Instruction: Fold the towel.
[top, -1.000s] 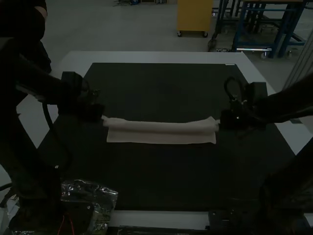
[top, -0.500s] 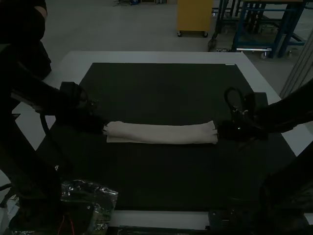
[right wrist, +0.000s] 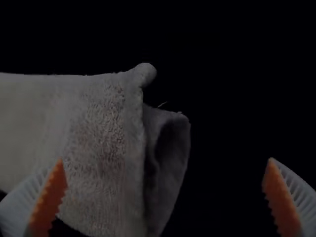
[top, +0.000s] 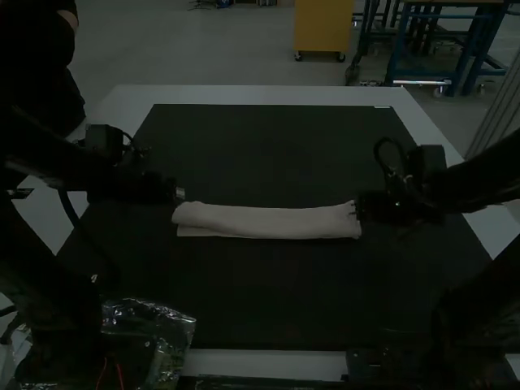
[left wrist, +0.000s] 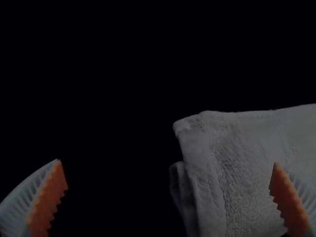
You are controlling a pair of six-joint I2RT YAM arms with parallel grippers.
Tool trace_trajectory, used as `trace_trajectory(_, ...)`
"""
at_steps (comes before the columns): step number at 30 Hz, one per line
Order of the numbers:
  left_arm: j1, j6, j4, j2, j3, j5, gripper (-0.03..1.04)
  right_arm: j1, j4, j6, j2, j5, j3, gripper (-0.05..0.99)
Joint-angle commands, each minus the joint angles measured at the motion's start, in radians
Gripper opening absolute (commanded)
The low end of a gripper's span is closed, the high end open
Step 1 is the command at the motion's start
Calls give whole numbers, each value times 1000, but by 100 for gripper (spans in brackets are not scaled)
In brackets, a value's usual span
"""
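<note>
Folded into a narrow strip, the pale towel [top: 264, 221] lies across the middle of the dark mat, its layers showing at both short ends. My left gripper [top: 179, 193] is at the strip's left end, slightly beyond its far corner. At the right end is my right gripper [top: 357, 210], close to the towel's edge. In the left wrist view, my left gripper [left wrist: 168, 190] is wide open, with the end of the towel [left wrist: 242, 168] between and under its fingers. The right wrist view has my right gripper [right wrist: 165, 190] open too, over the towel's layered end [right wrist: 103, 143].
The dark mat [top: 268, 154] covers most of the white table [top: 260, 95]. Crumpled clear plastic [top: 166, 329] lies by the left arm's base at the near edge. Both arms come in from the sides, low over the mat.
The towel's far edge has been laid over toward the near side, flattening the strip. Both grippers have let go of its ends; the left has moved up and slightly away, the right has shifted slightly.
</note>
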Motion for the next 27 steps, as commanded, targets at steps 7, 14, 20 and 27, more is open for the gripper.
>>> trace_trajectory(7,4,-50,4,-19,16,22,96,61,61,10,62,-2,14,91)
trace_trajectory(14,4,-57,-6,-19,16,23,96,84,103,14,135,5,22,91)
trace_trajectory(20,2,-59,-6,-19,12,26,96,108,136,16,184,11,39,91)
trace_trajectory(27,2,-71,-6,-19,12,25,96,117,153,22,245,-38,57,49)
